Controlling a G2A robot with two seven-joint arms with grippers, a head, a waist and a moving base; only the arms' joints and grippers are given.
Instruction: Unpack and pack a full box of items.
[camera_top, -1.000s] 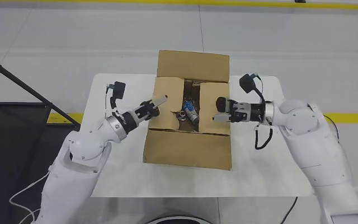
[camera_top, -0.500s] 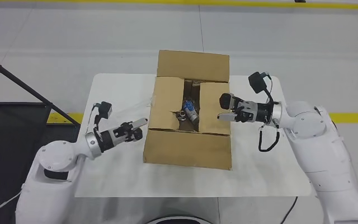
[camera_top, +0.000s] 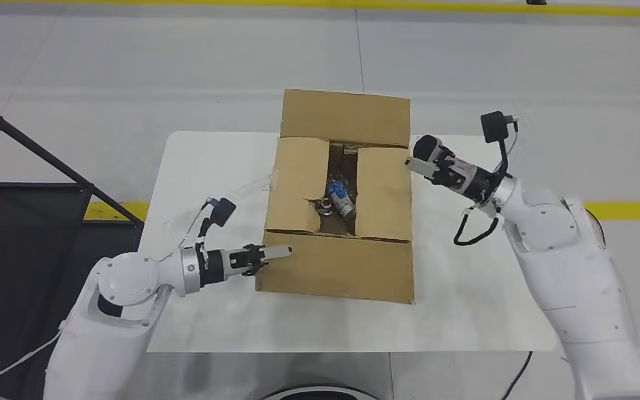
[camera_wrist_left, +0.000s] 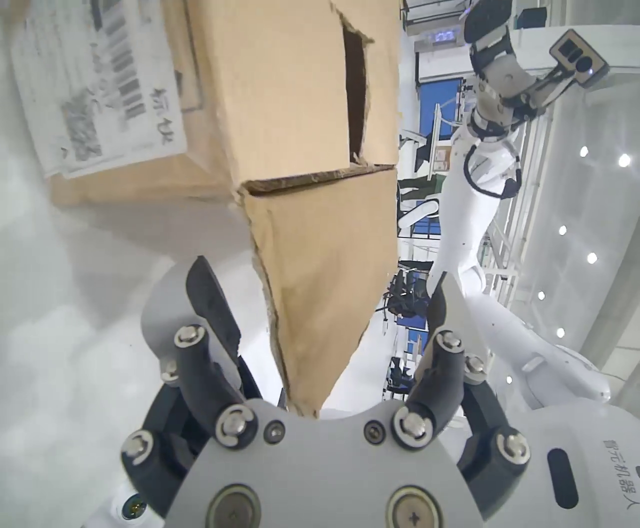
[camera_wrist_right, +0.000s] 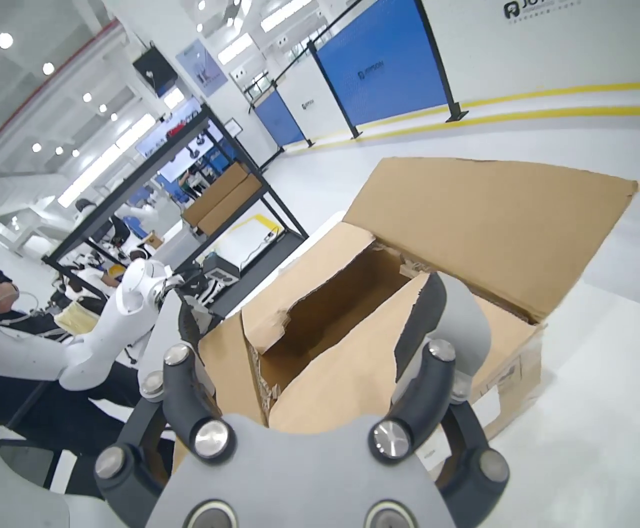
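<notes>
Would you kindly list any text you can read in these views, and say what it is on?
White label on the cardboard box: barcode and print, mostly too blurred to read.
Blue panels behind: small logos, not legible.
"标快" on the label and "智元机器人" on the robot's white casing can be quoted with confidence.

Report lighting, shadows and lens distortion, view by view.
Top view: soft, even light, only a faint shadow beside the box on the table. Left wrist view: ceiling lights glare as bright spots. Right wrist view: the wide lens bows the yellow floor line.
</notes>
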